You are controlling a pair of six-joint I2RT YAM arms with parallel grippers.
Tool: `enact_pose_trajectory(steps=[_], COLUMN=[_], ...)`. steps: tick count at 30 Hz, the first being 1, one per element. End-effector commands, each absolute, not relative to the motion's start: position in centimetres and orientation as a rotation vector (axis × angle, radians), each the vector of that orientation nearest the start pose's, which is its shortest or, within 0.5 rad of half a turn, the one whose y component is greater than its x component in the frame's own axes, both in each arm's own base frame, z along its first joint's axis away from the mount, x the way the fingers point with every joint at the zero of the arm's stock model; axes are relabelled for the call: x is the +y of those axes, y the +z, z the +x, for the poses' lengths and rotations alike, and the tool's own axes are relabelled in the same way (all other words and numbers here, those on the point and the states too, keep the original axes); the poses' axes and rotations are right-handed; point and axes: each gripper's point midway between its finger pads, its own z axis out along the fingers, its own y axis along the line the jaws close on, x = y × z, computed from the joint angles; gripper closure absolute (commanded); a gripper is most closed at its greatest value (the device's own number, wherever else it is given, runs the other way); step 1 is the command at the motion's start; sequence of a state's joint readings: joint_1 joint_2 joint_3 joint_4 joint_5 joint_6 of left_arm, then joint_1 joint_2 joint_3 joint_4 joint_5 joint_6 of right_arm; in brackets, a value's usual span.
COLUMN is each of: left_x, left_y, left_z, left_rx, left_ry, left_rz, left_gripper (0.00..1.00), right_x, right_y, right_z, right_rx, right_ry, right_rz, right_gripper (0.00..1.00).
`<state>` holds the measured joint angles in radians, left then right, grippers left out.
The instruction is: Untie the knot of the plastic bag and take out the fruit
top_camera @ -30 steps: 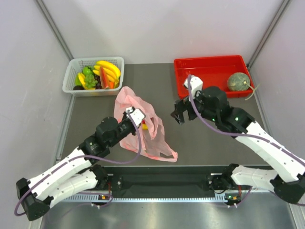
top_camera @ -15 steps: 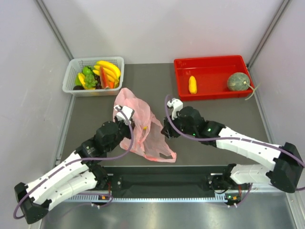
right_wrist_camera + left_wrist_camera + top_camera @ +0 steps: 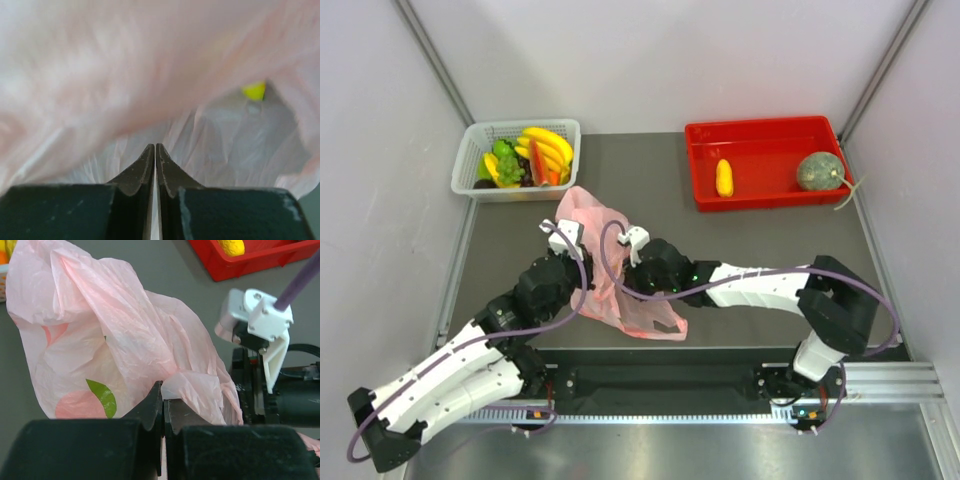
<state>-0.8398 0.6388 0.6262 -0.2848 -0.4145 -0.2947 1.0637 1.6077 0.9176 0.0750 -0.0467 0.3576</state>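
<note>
- Left fingers (image 3: 163, 405) were shut on a bunched fold of the plastic bag (image 3: 625, 295), holding it up off the desk (image 3: 770, 240).
- Right fingers (image 3: 154, 155) were closed tip to tip, pushed in against the film. Could not tell if any film was pinched between them; no fruit was in them.
- Knot: no tied bunch could be made out in any view. The bag looked open on the right arm's side, so the untying step was probably done.
- Fruit: melon (image 3: 820, 171) and orange oblong piece (image 3: 724, 178) lay in the red tray (image 3: 770, 165). A yellow bit (image 3: 255, 91) showed ahead of the right fingers, and a pale peach shape with a green leaf (image 3: 75, 405) was printed on the film.
- Risk: closed on nothing or on film only, a pull-back would likely come out empty or drag the bag.
- Risk: thin film pinched from two sides could stretch, tear, or slip out of the left grip.
- Risk: the two wrists sat just beside each other over the bag, so a small sideways move could knock them together.
- Risk: a purple cable (image 3: 582, 285) looped near the bag and could snag it.
- In the way: loose folds of film hung between the right fingers and the yellow bit.
- Basket (image 3: 468, 150) of bananas and grapes stood well apart at the back left, not part of the job.
</note>
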Motion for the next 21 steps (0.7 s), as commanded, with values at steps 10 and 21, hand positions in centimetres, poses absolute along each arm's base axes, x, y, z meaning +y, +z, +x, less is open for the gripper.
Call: enact_pose_trajectory(steps=[10,21], left_x=[-17.2,-16.4], left_y=[24.5,21.9], left_z=[24.2,23.7], left_rx=[1.755,1.753], left_ry=[-0.483,-0.465], left_rz=[0.059,0.070], left_gripper=[1.00,1.00], right_x=[44.0,43.5], right_y=[13.6,11.3], right_z=[29.0,32.6], right_rx=[2.031,2.057], right_ry=[0.615,0.386], right_rz=[-0.410,-0.253], right_gripper=[0.26,0.00])
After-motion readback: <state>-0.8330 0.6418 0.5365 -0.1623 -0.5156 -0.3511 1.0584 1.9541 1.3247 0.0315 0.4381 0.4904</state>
